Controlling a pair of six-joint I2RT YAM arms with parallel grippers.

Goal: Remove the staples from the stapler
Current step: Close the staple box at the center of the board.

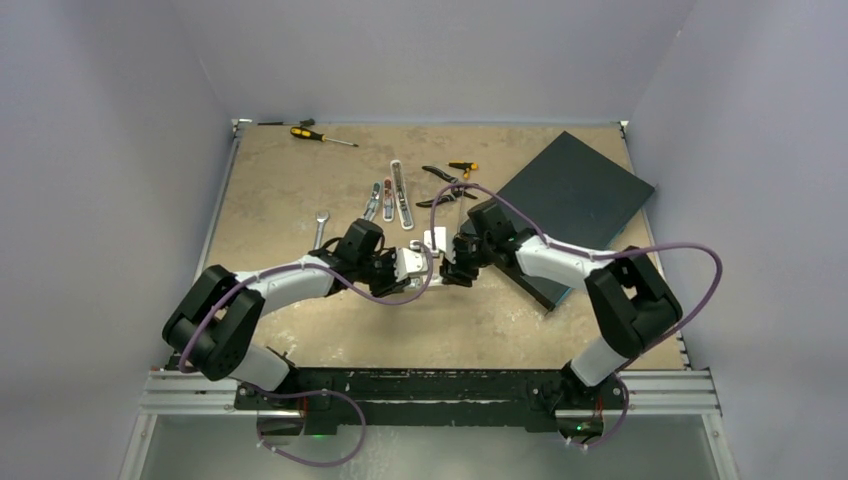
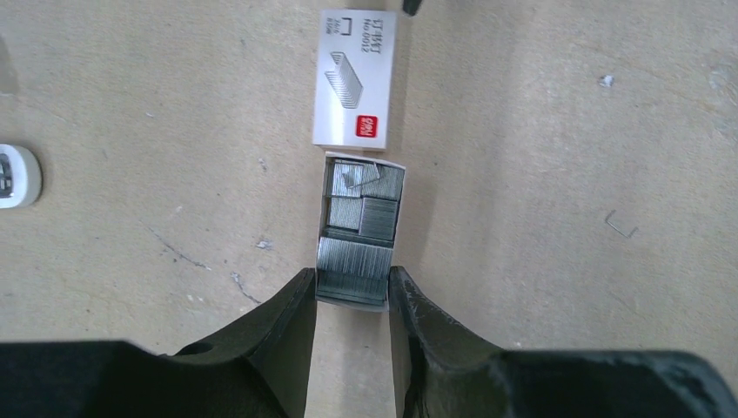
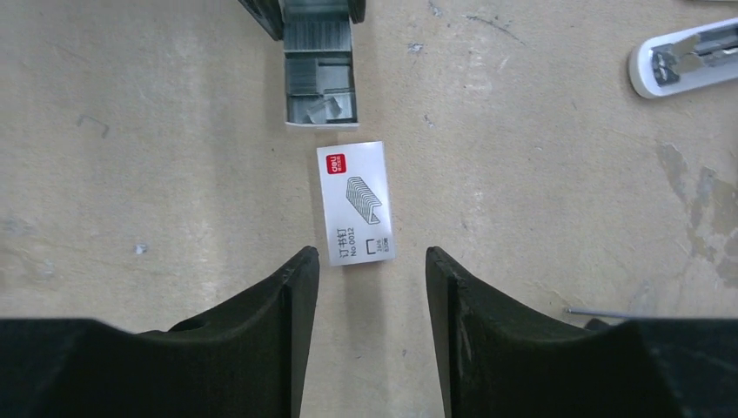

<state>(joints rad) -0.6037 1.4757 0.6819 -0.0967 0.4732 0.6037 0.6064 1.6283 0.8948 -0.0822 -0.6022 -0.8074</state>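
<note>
Staples (image 2: 357, 261) lie as packed strips in the open white tray (image 2: 365, 159), on the table between your two arms. Your left gripper (image 2: 351, 283) is clenched on the tray's near end, a finger against each side wall, probably to steady it. Your right gripper (image 3: 370, 261) is released, its jaws apart around the near end of the printed box sleeve (image 3: 355, 202). The sleeve lies flat just beyond the tray, with a small gap between them. The white stapler (image 3: 683, 54) lies well aside, its metal channel showing. One stray staple (image 2: 620, 225) rests on the tabletop.
</note>
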